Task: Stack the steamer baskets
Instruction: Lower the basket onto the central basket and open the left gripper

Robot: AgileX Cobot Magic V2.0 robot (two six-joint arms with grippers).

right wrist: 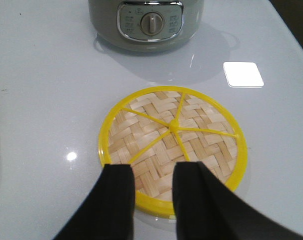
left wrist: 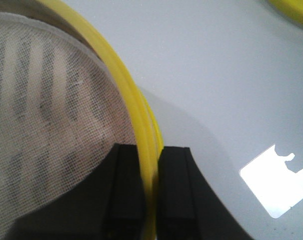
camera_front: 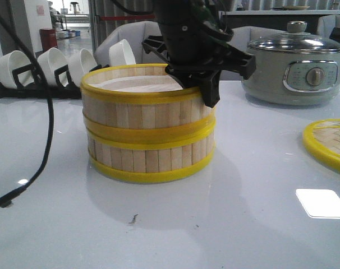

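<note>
Front view: lower basket [camera_front: 149,162] on surface [camera_front: 226,230] at centre, upper basket [camera_front: 145,109] stacked on it; left gripper [camera_front: 209,84] over its right rim.
Left wrist view: fingers [left wrist: 125,195] narrow, pinching upper basket's yellow rim.
Right wrist view: right gripper [right wrist: 154,195] fingers apart, holding nothing, above woven lid [right wrist: 174,145]; grey pot [right wrist: 146,22] at top.

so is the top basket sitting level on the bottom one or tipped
Level: the top basket sits squarely on the bottom basket, their yellow bands meeting evenly all round.
</note>
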